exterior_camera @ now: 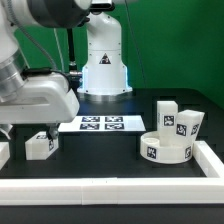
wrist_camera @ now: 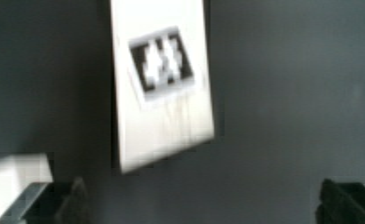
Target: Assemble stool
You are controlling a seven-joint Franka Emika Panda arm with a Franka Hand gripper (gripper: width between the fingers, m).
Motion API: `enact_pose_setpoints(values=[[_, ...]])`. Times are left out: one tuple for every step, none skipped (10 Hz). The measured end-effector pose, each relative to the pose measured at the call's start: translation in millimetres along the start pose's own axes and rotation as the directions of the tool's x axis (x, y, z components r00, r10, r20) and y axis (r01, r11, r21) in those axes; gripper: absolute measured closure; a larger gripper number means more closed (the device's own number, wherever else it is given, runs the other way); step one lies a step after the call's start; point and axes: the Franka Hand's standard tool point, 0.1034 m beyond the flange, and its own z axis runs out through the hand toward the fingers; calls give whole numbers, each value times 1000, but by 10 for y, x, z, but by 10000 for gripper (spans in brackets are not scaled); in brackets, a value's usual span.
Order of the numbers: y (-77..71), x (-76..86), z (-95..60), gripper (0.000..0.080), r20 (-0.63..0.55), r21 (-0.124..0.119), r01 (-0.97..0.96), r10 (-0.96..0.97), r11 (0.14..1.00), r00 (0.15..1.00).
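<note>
The stool's round white seat (exterior_camera: 165, 150) lies on the black table at the exterior view's right, a tag on its side. Two white legs (exterior_camera: 167, 115) (exterior_camera: 188, 124) stand in it. Another leg (exterior_camera: 40, 145) sits at the left, below the robot's hand (exterior_camera: 40, 100). A further white piece (exterior_camera: 3, 152) shows at the left edge. In the wrist view my gripper (wrist_camera: 205, 205) is open above bare table. Its dark fingertips (wrist_camera: 63, 200) stand far apart with nothing between them. A white piece (wrist_camera: 10, 175) lies just outside one finger.
The marker board (exterior_camera: 100, 123) lies flat mid-table in front of the robot base (exterior_camera: 104, 70); a white leg and its tag (wrist_camera: 161, 60) show in the wrist view. White border rails (exterior_camera: 210, 155) run along the table's right and front sides.
</note>
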Motion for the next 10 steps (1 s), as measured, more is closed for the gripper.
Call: enact_pose_setpoints(values=[[5, 21, 5, 151, 41, 2, 2, -2, 1000, 999], [2, -50, 49, 151, 131, 14, 1, -3, 1000, 991], [25, -49, 85, 151, 197, 19, -1, -2, 1000, 980], [55, -21, 133, 151, 243, 13, -2, -1, 1000, 970], [57, -3, 150, 151, 253, 0, 5, -4, 1000, 967], [48, 6, 154, 151, 250, 1, 8, -8, 1000, 968], [89, 33, 153, 151, 237, 2, 7, -7, 1000, 971], [92, 40, 153, 151, 235, 0, 7, -7, 1000, 972], [90, 44, 153, 151, 233, 0, 7, -7, 1000, 972], [102, 43, 158, 151, 235, -10, 2, 0, 1000, 972]])
